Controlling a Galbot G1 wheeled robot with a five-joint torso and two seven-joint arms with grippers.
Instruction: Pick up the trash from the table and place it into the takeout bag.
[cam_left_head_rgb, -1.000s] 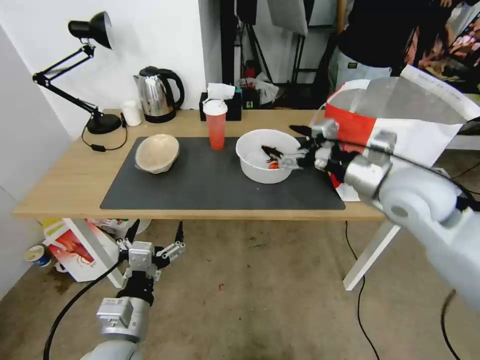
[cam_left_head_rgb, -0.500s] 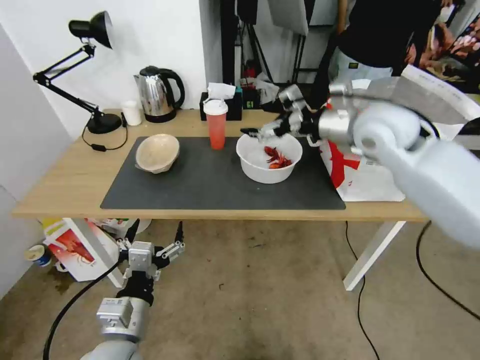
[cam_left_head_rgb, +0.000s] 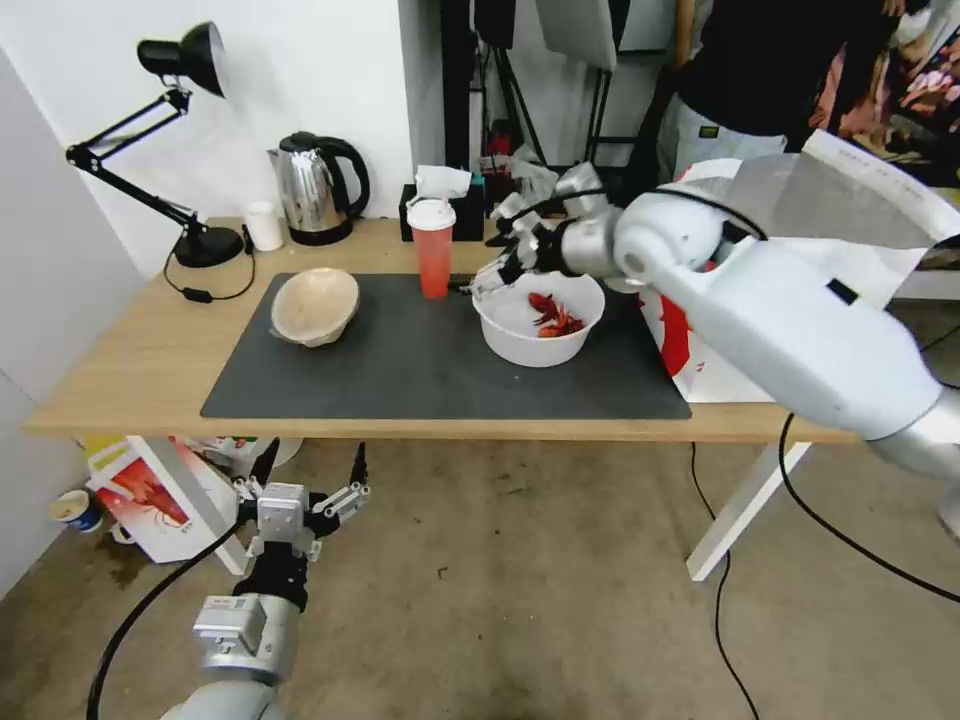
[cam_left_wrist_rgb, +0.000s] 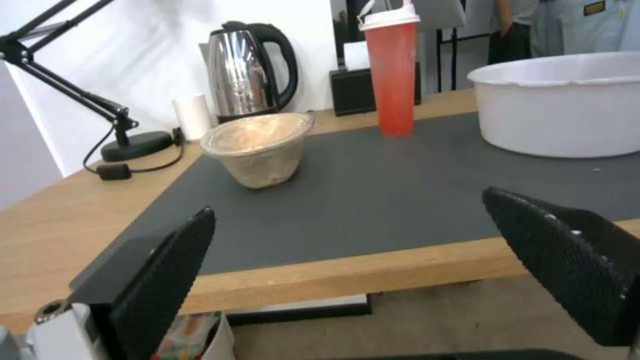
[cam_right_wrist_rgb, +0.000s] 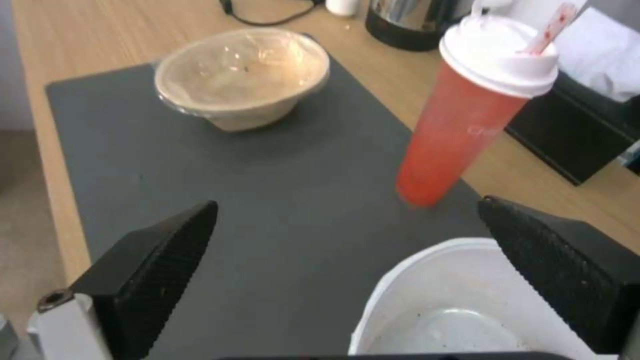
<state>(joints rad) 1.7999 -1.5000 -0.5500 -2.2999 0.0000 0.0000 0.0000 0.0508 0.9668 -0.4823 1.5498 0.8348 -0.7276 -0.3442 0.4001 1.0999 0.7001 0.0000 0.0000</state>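
The right gripper (cam_left_head_rgb: 487, 262), fingers wide apart, hangs above the white bowl (cam_left_head_rgb: 538, 318) of crayfish scraps on the dark mat (cam_left_head_rgb: 400, 370), beside the red cup (cam_left_head_rgb: 432, 250), while the left gripper (cam_left_head_rgb: 305, 475) waits wide open below the table (cam_left_head_rgb: 120, 370).

This looks like a studio or lab corner set up as a home desk. A light-wood table (cam_left_head_rgb: 130, 370) against a white wall carries a black desk lamp (cam_left_head_rgb: 170, 140), a steel kettle (cam_left_head_rgb: 315, 190) and a dark mat (cam_left_head_rgb: 420, 370). Behind it stand light stands (cam_left_head_rgb: 600, 100), the floor is bare concrete (cam_left_head_rgb: 520, 600), and cables (cam_left_head_rgb: 720, 620) trail across it.
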